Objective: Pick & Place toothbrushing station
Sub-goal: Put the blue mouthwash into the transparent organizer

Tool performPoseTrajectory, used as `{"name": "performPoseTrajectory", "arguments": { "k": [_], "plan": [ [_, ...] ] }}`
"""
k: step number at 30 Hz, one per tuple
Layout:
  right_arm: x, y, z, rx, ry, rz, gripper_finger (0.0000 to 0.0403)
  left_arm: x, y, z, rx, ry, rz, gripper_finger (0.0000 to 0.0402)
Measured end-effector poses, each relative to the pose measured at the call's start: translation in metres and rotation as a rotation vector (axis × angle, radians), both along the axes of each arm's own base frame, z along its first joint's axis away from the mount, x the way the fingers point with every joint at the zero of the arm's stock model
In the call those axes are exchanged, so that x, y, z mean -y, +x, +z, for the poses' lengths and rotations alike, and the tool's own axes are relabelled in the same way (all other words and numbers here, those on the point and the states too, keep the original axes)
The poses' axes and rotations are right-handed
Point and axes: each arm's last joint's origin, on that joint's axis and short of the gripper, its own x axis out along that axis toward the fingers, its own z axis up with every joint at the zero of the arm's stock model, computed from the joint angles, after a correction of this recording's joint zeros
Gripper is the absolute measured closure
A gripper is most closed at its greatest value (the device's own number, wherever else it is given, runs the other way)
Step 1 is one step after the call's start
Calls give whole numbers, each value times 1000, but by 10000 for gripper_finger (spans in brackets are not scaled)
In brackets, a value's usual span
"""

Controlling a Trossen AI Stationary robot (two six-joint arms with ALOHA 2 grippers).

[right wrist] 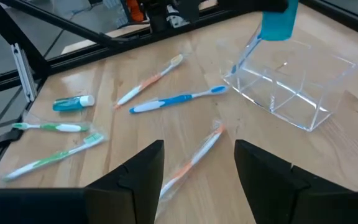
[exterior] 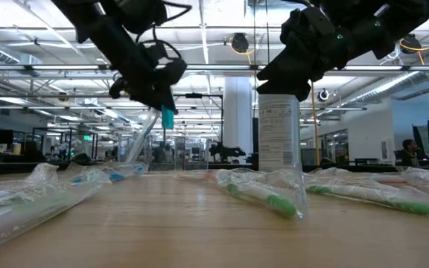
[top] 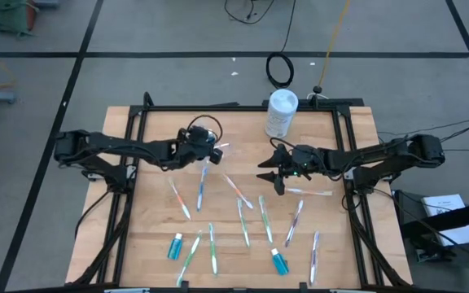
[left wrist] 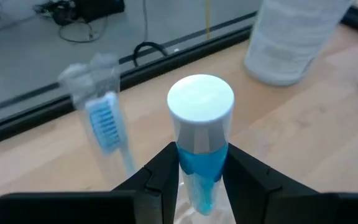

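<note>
I've got the left gripper clamped on a small blue tube, held above the clear holder at upper centre. Right gripper waits, jaws released. Next I'd lower and release it into a compartment.

Blue tube held upright above clear holder; toothbrushes scattered.

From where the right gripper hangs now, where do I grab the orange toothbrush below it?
Take the orange toothbrush at mid-handle. Come straight down from above, with the open right gripper closing across its width. It lies flat on the table in a wrapper, slim and apart from the others, so only its narrow sides offer a grip.
</note>
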Motion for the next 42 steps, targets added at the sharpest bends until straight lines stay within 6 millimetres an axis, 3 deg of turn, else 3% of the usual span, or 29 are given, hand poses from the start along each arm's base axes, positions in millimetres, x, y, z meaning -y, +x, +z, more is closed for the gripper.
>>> {"name": "performPoseTrajectory", "arguments": {
  "k": [14, 21, 26, 42],
  "plan": [
    [0, 0, 0, 4, -4, -2, 218, -8, 11, -41, -168, -24, -11, 289],
    [0, 0, 0, 1, -4, -2, 218, -13, 9, -40, -250, 19, -78, 289],
    [0, 0, 0, 1, -3, 0, 218, -13, 11, -42, -241, -69, -195, 289],
    [0, 0, 0, 1, 0, -1, 218, -20, 8, -44, -272, -74, -173, 288]
  ]
}}
